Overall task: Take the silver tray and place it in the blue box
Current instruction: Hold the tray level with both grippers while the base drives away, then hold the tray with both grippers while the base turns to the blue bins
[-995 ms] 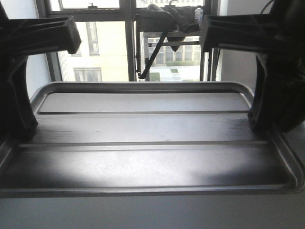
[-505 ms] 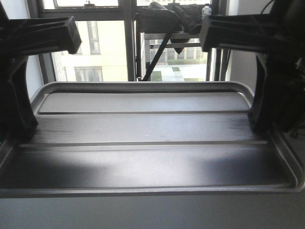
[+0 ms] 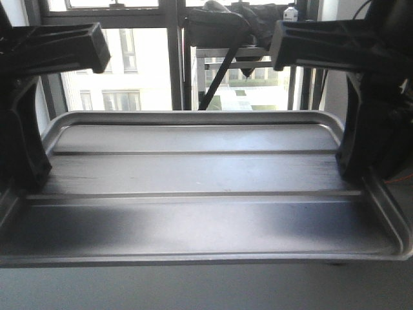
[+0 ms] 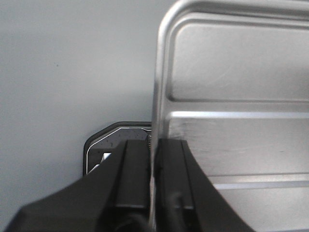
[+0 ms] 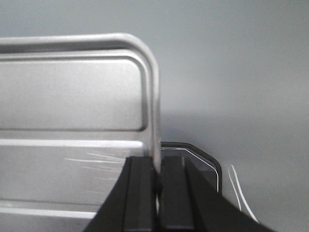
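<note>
The silver tray (image 3: 206, 174) fills the front view, held level in the air with its two long ribs running across. My left gripper (image 3: 24, 169) is shut on the tray's left rim and my right gripper (image 3: 359, 161) on its right rim. In the left wrist view the gripper (image 4: 153, 147) pinches the thin rim of the tray (image 4: 231, 87) between both fingers. The right wrist view shows the same: the gripper (image 5: 155, 164) clamps the rim of the tray (image 5: 72, 96). The blue box is out of view.
Behind the tray stand tall windows (image 3: 139, 71) with dark frames and a black object (image 3: 226, 26) high up. Under each wrist a dark plate corner (image 4: 108, 140) (image 5: 205, 159) shows against grey floor, with a thin white cable (image 5: 239, 193) near the right one.
The tray and both grippers keep their place in the view. The window frames behind have spread outward, left ones leftward and right ones rightward, as if the whole robot has moved closer.
</note>
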### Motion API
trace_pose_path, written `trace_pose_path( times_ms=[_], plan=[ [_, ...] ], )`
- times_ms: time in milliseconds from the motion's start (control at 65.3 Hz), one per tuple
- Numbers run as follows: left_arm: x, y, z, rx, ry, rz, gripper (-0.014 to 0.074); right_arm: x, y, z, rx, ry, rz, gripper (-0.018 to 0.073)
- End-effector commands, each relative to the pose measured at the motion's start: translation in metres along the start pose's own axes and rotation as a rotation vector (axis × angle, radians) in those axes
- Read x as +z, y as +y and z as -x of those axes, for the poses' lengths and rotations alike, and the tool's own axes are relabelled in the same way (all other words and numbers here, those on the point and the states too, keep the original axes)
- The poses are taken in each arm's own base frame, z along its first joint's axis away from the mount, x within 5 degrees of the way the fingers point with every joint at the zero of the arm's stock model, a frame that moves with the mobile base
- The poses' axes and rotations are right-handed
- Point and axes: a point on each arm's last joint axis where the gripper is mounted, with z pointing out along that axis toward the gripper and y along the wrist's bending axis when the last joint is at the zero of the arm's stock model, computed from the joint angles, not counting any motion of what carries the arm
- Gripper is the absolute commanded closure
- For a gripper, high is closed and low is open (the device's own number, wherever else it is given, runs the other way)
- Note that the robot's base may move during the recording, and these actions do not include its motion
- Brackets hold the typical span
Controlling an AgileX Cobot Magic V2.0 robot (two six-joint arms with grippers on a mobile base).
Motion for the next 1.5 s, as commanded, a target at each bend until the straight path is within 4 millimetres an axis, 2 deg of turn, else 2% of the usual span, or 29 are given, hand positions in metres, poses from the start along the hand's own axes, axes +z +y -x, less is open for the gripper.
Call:
trace_pose_path(
  times_ms=[0,1485],
  plan=[
    [-0.014,0.0029,0.0061,-0.004,-0.049,-0.001,0.0611,-0.0128,-0.0028,0.0075,-0.029,-0.063,0.0,0.0501],
    [-0.014,0.0029,0.0061,-0.004,-0.049,-0.001,0.0611,-0.0128,-0.0028,0.0075,-0.029,-0.063,0.0,0.0501]
  ],
)
